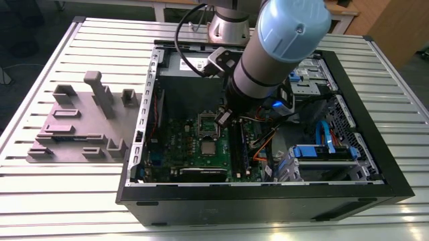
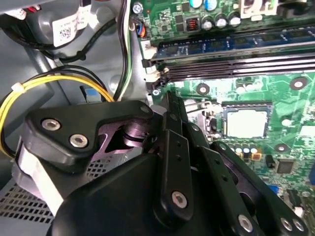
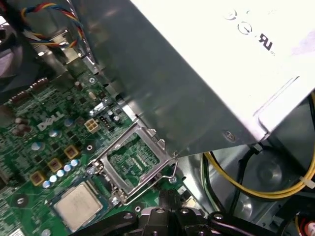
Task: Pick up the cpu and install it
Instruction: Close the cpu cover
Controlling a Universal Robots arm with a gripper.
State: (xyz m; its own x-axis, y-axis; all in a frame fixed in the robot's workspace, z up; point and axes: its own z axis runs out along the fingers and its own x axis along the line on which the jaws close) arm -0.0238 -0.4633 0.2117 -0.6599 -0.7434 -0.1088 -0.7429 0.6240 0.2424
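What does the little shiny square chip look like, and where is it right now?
The cpu is a small flat square with a dull silver-grey metal top and a thin pale rim. It lies flat in its place on the green motherboard, next to the socket's metal frame, which stands swung open. In the second wrist view it sits beyond the gripper's black linkage. In the exterior view it lies inside the open computer case. Nothing grips it.

The arm (image 1: 268, 55) reaches steeply downward, its claw (image 1: 223, 118) held low, black linkages folded close.
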